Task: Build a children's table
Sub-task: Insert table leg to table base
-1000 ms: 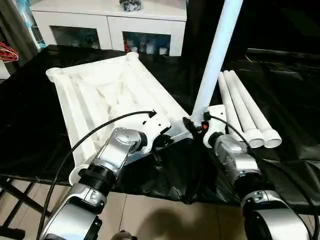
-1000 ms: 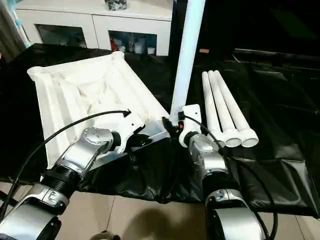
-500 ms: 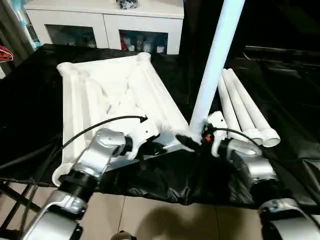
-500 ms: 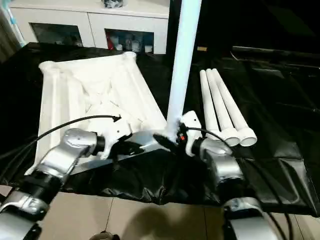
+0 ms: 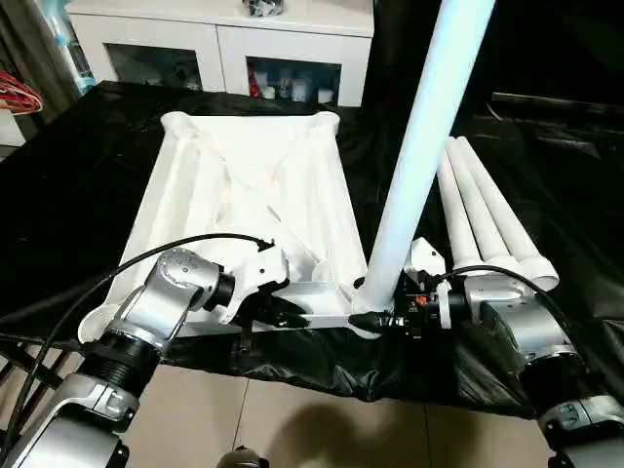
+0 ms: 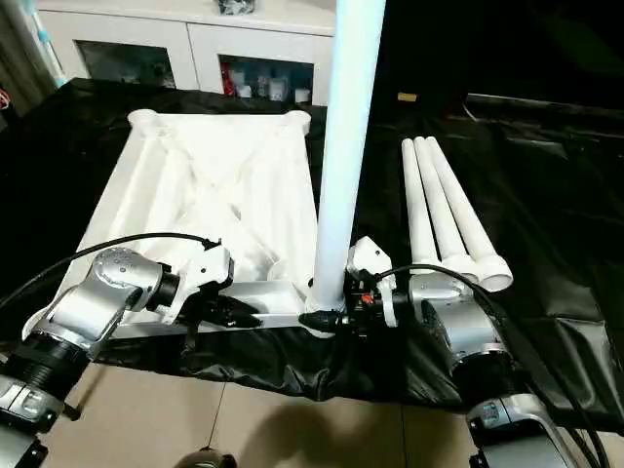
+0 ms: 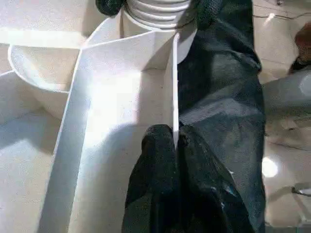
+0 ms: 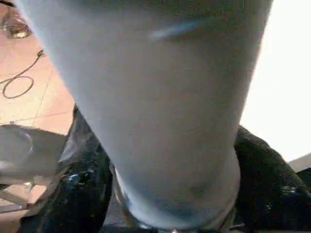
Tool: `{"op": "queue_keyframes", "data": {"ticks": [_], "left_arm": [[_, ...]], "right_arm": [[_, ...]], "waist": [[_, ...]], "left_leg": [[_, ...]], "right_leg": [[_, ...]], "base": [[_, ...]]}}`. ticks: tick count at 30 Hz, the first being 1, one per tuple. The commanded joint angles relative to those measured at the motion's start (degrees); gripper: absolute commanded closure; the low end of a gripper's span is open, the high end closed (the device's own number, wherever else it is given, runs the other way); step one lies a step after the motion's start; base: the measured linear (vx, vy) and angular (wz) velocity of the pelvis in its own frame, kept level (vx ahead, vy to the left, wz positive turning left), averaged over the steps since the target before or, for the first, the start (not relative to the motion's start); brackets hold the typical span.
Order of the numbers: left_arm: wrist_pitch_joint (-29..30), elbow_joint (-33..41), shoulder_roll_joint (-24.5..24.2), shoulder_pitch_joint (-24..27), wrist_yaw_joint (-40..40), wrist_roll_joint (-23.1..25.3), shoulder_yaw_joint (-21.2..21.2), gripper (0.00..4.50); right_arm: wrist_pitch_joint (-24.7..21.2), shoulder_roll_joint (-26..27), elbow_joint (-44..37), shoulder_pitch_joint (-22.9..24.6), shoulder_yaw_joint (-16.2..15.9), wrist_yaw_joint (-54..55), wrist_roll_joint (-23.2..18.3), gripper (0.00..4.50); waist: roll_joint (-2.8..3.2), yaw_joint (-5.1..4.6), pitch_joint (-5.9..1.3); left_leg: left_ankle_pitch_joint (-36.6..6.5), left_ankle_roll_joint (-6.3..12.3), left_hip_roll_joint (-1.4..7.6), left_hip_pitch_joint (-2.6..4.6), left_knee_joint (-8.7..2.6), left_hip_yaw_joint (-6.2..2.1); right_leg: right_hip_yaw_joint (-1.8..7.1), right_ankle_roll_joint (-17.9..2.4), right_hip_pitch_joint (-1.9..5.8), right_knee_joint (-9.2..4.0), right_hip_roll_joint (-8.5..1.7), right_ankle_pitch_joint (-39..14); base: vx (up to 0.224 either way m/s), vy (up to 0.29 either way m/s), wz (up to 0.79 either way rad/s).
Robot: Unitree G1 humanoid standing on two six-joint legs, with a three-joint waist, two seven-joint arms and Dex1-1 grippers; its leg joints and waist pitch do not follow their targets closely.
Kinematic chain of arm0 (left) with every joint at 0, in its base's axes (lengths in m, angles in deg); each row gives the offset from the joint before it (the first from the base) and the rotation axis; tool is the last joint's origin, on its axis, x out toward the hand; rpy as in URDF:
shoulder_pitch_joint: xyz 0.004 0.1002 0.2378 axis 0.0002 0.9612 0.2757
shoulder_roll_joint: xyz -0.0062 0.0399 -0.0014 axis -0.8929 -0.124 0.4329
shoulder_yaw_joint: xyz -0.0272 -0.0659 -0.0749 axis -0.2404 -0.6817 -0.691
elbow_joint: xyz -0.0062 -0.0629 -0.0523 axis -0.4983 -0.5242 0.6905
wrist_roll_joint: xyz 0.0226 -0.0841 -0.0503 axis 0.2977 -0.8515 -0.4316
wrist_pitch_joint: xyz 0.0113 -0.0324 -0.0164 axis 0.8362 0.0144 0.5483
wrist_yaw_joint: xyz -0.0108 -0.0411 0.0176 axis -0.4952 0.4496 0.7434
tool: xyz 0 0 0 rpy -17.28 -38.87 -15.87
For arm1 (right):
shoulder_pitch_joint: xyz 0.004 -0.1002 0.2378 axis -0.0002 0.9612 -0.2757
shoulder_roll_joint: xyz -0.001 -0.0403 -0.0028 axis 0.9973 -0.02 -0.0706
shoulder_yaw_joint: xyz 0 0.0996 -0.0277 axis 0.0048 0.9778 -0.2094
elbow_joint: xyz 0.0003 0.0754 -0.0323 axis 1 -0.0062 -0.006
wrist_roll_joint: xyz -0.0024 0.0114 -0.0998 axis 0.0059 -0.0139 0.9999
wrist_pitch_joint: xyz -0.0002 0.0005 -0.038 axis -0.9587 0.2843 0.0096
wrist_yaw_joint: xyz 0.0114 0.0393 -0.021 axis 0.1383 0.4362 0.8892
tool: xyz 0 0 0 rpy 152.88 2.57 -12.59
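The left end effector (image 7: 176, 141) pinches the thin near edge of the white table top (image 5: 244, 195), which lies upside down on the black worktop (image 5: 78, 166). The right end effector (image 5: 375, 317) has its fingers around the bottom of the standing leg (image 5: 419, 146) in the near right corner. Three more legs (image 5: 492, 214) lie just beside it
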Motion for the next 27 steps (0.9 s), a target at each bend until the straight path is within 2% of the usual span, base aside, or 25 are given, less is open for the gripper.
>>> {"op": "queue_keyframes", "data": {"ticks": [1, 4, 7, 8, 11, 12, 13, 14, 15, 16, 17, 19, 22, 24, 26, 27], "left_arm": [[-1.1, 1.7, 1.5, -0.9, -2.2, -1.7, 2.3, 4.5], [-1.0, 1.5, 1.8, -1.0, -1.6, -1.7, 1.9, 4.5], [-0.1, -0.4, 4.7, -2.0, 3.7, -1.5, 0.2, 4.5], [-0.1, -0.4, 4.7, -2.0, 3.7, -1.5, 0.2, 4.5], [1.1, -2.9, 8.7, -3.8, 10.6, -0.6, -1.2, 4.5], [1.3, -4.2, 10.8, -4.6, 14.3, 0.2, -1.5, 4.5], [1.4, -4.7, 11.7, -4.9, 15.9, 0.5, -1.6, 4.5], [1.8, -5.2, 13.0, -5.2, 17.7, 0.8, -1.7, 4.5], [2.3, -6.2, 15.3, -5.7, 21.6, 1.6, -1.9, 4.5], [2.3, -6.2, 15.3, -5.7, 21.6, 1.6, -1.9, 4.5], [2.6, -6.9, 17.1, -6.1, 24.7, 2.2, -2.2, 4.5], [3.0, -7.2, 18.7, -6.3, 27.3, 2.7, -2.3, 4.5], [2.9, -7.0, 19.7, -6.1, 28.3, 3.3, -1.8, 4.5], [2.6, -6.1, 20.3, -5.4, 28.0, 3.4, -1.5, 4.5], [2.4, -5.4, 20.0, -4.8, 27.4, 3.4, -1.1, 4.5], [2.3, -5.2, 19.9, -4.6, 27.2, 3.5, -0.9, 4.5]], "right_arm": [[-0.9, 1.0, -1.1, 0.4, -2.6, -1.5, 0.1, 1.51], [-0.9, 1.9, -1.1, 0.7, -2.0, 0.0, 0.0, 1.58], [0.2, 5.4, 2.1, 0.0, 0.8, 8.2, 0.4, 1.62], [0.2, 5.4, 2.1, 0.0, 0.8, 8.2, 0.4, 1.63], [1.7, 9.3, 8.6, -2.6, 3.7, 22.3, 2.7, 1.65], [1.9, 11.3, 12.2, -4.2, 5.2, 30.0, 3.5, 1.65], [2.0, 12.1, 13.6, -4.8, 5.8, 32.8, 3.7, 1.65], [2.3, 13.2, 15.1, -5.4, 6.6, 35.9, 3.8, 1.65], [1.7, 15.8, 17.4, -6.8, 8.7, 42.0, 2.9, 1.66], [1.7, 15.8, 17.4, -6.8, 8.7, 42.0, 2.9, 1.66], [1.3, 17.8, 19.3, -7.9, 10.4, 47.1, 2.6, 1.66], [1.3, 19.9, 21.1, -9.0, 11.5, 51.6, 2.3, 1.66], [3.1, 21.6, 22.7, -9.9, 11.8, 53.6, 2.5, 1.66], [4.8, 22.7, 23.9, -10.3, 11.6, 53.2, 3.1, 1.11], [5.4, 22.8, 24.3, -10.4, 11.5, 52.3, 3.2, 1.11], [5.6, 22.8, 24.3, -10.3, 11.4, 52.0, 3.3, 0.78]], "waist": [[-0.17, -0.14, -3.44], [-0.22, -0.19, -3.46], [-0.22, -0.45, -3.39], [-0.25, -0.58, -3.34], [-0.26, -1.05, -3.03], [-0.29, -1.46, -3.12], [-0.21, -2.05, -3.08], [-0.24, -2.18, -3.14], [-0.32, -2.33, -3.22], [-0.22, -2.43, -3.22], [-0.33, -2.37, -3.34], [-0.06, -2.36, -3.35], [-0.13, -2.3, -3.54], [-0.09, -2.28, -3.6], [-0.02, -2.29, -3.52], [0.01, -2.3, -3.46]], "left_leg": [[-13.0, 2.06, 3.44, 1.27, -3.36, -1.62], [-12.7, 1.94, 3.4, 1.21, -3.32, -1.6], [-13.3, 1.34, 3.31, 1.18, -3.39, -1.65], [-13.6, 1.14, 3.23, 1.19, -3.42, -1.68], [-15.5, 0.04, 3.19, 1.43, -3.67, -1.84], [-15.8, -0.79, 3.14, 1.3, -3.79, -2.06], [-16.1, -1.57, 3.13, 1.24, -3.98, -2.17], [-16.6, -1.78, 3.11, 1.42, -3.94, -2.26], [-16.5, -1.55, 3.12, 1.48, -3.81, -2.12], [-16.2, -1.15, 3.06, 1.57, -3.72, -1.97], [-15.3, -0.62, 2.92, 1.52, -3.56, -1.87], [-14.2, -0.26, 2.93, 1.52, -3.51, -1.78], [-12.7, 0.5, 2.92, 1.29, -3.44, -1.69], [-12.1, 0.97, 2.88, 1.2, -3.43, -1.64], [-12.5, 1.16, 2.9, 1.18, -3.48, -1.65], [-13.2, 1.02, 2.95, 1.23, -3.56, -1.7]], "right_leg": [[3.17, -11.0, 1.83, -4.6, -5.66, -11.9], [3.18, -11.2, 1.85, -4.56, -5.64, -11.3], [3.18, -11.1, 1.82, -4.66, -5.77, -12.6], [3.16, -11.1, 1.79, -4.76, -5.82, -13.3], [3.19, -10.5, 1.6, -5.22, -5.93, -17.1], [3.09, -10.2, 1.9, -5.25, -6.11, -18.8], [3.05, -9.9, 1.8, -5.29, -6.01, -19.6], [3.04, -9.8, 1.78, -5.37, -6.06, -19.8], [3.19, -9.8, 1.76, -5.41, -6.09, -18.8], [3.4, -10.0, 1.6, -5.47, -6.04, -17.6], [3.35, -10.1, 1.75, -5.34, -5.91, -16.4], [3.38, -10.3, 1.66, -5.26, -5.89, -14.6], [3.33, -10.4, 1.88, -4.96, -5.76, -11.6], [3.28, -10.5, 1.98, -4.84, -5.7, -10.2], [3.25, -10.5, 1.99, -4.93, -5.7, -10.6], [3.22, -10.4, 1.95, -5.01, -5.71, -11.5]], "base": [[0.0, 0.0, 0.0], [0.0, 0.0, 0.0], [0.0, 0.0, 0.0], [0.0, 0.0, 0.0], [0.0, 0.0, 0.0], [0.0, 0.0, 0.0], [0.0, 0.0, 0.0], [0.0, 0.0, 0.0], [0.0, 0.0, 0.0], [0.0, 0.0, 0.0], [0.0, 0.0, 0.0], [0.0, 0.0, 0.0], [0.0, 0.0, 0.0], [0.0, 0.0, 0.0], [0.0, 0.0, 0.0], [0.0, 0.0, 0.0]]}}
